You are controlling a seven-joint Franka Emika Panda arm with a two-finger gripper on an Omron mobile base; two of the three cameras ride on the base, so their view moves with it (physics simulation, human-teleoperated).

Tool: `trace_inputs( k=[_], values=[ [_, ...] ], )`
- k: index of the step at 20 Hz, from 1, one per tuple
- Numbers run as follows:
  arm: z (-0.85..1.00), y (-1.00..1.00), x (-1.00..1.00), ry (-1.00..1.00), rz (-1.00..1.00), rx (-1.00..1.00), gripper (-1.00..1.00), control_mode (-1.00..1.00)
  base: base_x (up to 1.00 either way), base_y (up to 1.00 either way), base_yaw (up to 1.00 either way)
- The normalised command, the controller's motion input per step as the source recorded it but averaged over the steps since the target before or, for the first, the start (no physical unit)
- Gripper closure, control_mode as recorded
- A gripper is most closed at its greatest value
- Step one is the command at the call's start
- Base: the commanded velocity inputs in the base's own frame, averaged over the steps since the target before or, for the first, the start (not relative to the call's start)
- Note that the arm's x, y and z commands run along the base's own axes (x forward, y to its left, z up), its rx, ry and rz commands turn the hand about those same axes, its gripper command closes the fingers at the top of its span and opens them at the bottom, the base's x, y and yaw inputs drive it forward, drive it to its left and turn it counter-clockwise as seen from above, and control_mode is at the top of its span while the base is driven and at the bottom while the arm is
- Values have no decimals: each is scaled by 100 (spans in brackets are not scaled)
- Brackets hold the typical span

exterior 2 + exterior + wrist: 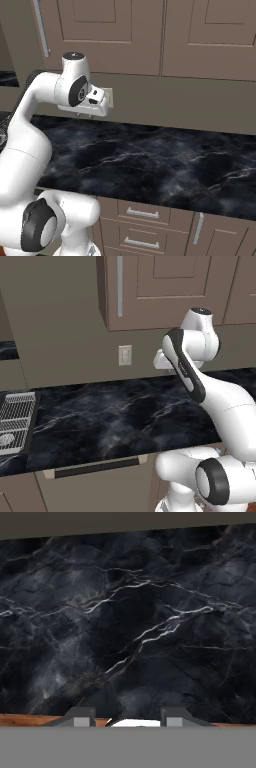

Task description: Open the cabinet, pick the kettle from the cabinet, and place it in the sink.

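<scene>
1. My pincer (127,718) hung above the black marble counter (125,411), its jaws apart with nothing between them.
2. The cabinet (165,291) stood shut above, its silver bar handle (119,286) untouched.
3. The silver wire rack (15,418) lay at the counter's far left.

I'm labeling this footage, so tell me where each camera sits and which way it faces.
Left base view: behind the arm's left, facing counter, closed cabinet and wire rack; arm at lower right.
Right base view: behind the arm's right, facing the same counter and cabinet doors; arm at lower left.
Hand view: on the hand, looking down at the counter; pincer tips apart, holding nothing.
Both base views share the wall outlet.
</scene>
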Motion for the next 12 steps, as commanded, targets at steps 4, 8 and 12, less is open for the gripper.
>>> trace_inputs(
  k=[4,8,12],
  values=[
    [0,0,-4,-1,0,0,-100,-100,0,0,0],
    [0,0,-20,-13,0,5,-100,-100,0,0,0],
    [3,5,-23,-21,0,0,-100,-100,0,0,0]
  ],
)
